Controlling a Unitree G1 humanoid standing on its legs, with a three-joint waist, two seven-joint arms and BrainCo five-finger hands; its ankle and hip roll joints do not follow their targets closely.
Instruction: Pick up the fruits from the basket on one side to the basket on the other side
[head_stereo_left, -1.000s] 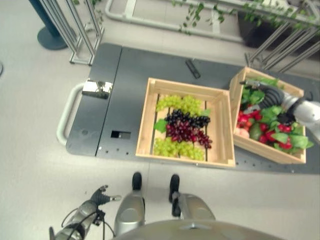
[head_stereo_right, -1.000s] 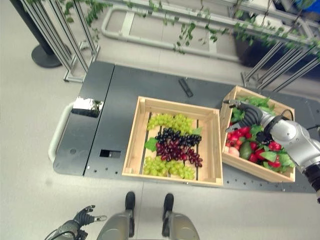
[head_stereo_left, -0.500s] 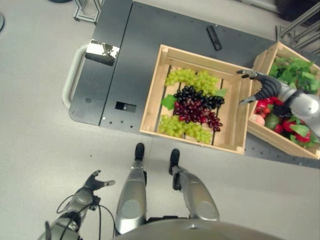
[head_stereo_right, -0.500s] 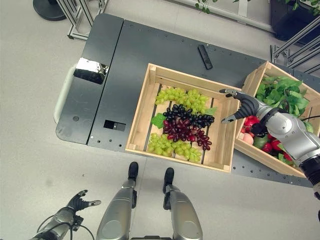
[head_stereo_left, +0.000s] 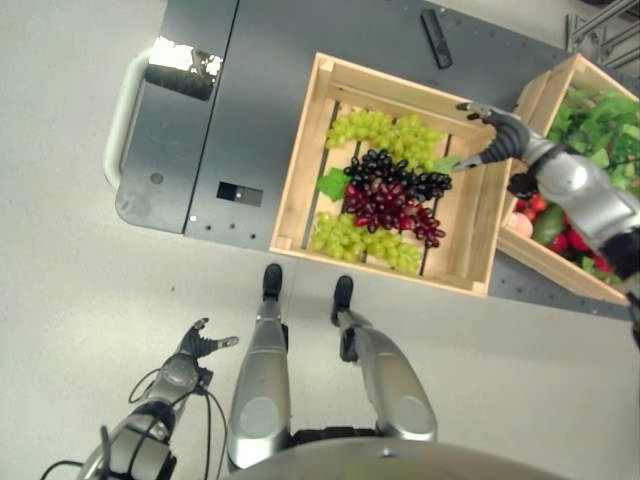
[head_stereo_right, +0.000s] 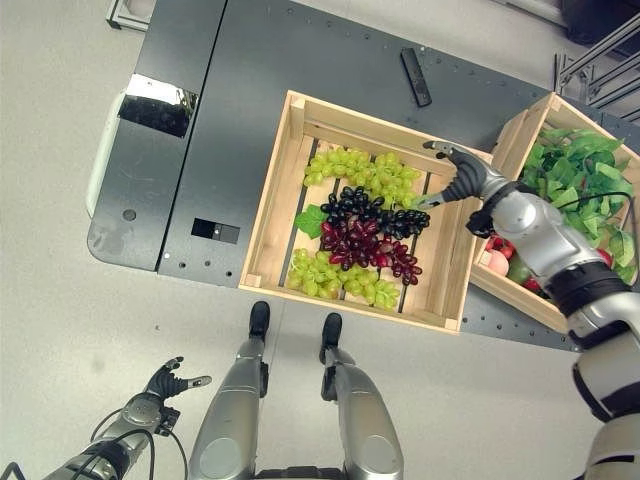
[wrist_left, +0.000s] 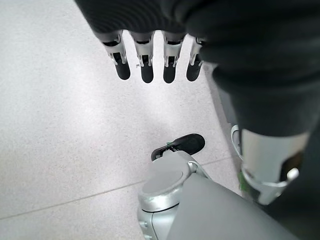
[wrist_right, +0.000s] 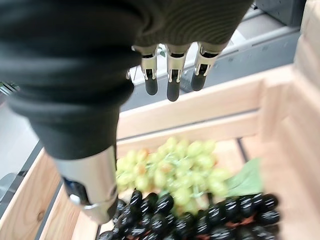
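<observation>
A wooden crate (head_stereo_left: 302, 150) on the dark platform holds green grapes (head_stereo_left: 378, 131), a dark and red grape bunch (head_stereo_left: 391, 199) and more green grapes (head_stereo_left: 360, 241). To its right a second crate (head_stereo_left: 545, 268) holds red fruit (head_stereo_left: 540, 203) and green leaves (head_stereo_left: 606, 120). My right hand (head_stereo_left: 497, 135) hovers open over the grape crate's right side, fingers straight, holding nothing; past its fingers (wrist_right: 170, 75) lie the green grapes (wrist_right: 172, 167). My left hand (head_stereo_left: 195, 345) hangs open low at the left over the floor, fingers (wrist_left: 145, 60) straight.
The crates rest on a dark grey platform (head_stereo_left: 250, 90) with a pale handle (head_stereo_left: 118, 110) at its left end. A black remote-like bar (head_stereo_left: 436, 24) lies behind the grape crate. A shiny metal plate (head_stereo_left: 181, 66) sits at the platform's left.
My right hand has moved left from over the fruit-and-leaf crate's rim to over the grape crate. The camera has shifted, so the whole scene sits differently. The left hand stays low.
</observation>
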